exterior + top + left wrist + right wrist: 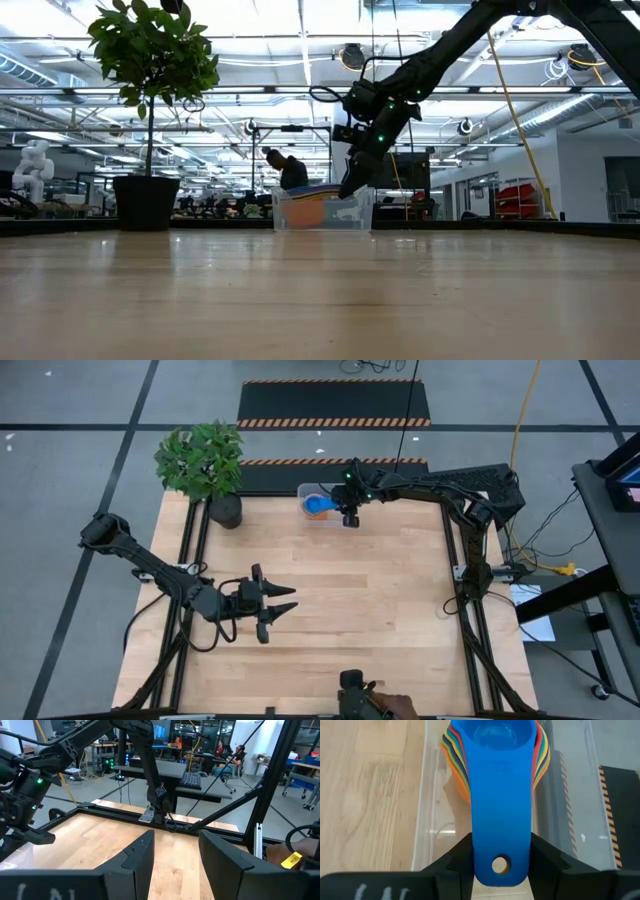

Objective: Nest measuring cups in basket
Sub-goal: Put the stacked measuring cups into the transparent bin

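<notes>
Clearly, the right hand (501, 851) was grasping the flat handle of the blue measuring cup (501, 795), so that its bowl could sit on the stack of nested cups (455, 757) inside the basket (312, 493) at the far edge of the surface (380, 610). Holding by the handle end kept the fingers away from the bowls; I judged this to be the last cup, not yet let go. The left hand (283, 603) waited released over the near left part, well apart from the basket.
</notes>
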Robot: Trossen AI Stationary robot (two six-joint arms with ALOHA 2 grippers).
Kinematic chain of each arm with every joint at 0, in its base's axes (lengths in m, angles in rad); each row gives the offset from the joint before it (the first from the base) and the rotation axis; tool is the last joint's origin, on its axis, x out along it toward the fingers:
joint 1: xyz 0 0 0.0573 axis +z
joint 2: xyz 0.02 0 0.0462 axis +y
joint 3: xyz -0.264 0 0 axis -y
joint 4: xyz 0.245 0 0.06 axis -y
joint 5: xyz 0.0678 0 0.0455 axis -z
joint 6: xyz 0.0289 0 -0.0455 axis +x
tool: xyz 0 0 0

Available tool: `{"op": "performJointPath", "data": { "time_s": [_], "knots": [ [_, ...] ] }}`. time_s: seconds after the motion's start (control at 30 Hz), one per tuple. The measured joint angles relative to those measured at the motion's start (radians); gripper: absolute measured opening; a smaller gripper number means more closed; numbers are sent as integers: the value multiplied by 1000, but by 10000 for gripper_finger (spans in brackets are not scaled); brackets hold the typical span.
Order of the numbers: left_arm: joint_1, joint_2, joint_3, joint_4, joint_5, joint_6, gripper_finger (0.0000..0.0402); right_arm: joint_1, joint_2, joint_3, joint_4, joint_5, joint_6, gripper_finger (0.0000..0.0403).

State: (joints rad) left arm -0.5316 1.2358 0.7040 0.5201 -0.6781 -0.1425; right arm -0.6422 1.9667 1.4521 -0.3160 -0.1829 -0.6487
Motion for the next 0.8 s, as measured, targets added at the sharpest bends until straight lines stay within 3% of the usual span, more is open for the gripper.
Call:
{"op": "performJointPath", "data": {
  "time_s": [0.47, 0.8],
  "knots": [
    [0, 0, 0, 0, 0, -2, 159, 0, 0, 0, -10, -1, -16, 126],
    [0, 0, 0, 0, 0, -17, 159, 0, 0, 0, -1, -1, -28, 192]
  ]
}}
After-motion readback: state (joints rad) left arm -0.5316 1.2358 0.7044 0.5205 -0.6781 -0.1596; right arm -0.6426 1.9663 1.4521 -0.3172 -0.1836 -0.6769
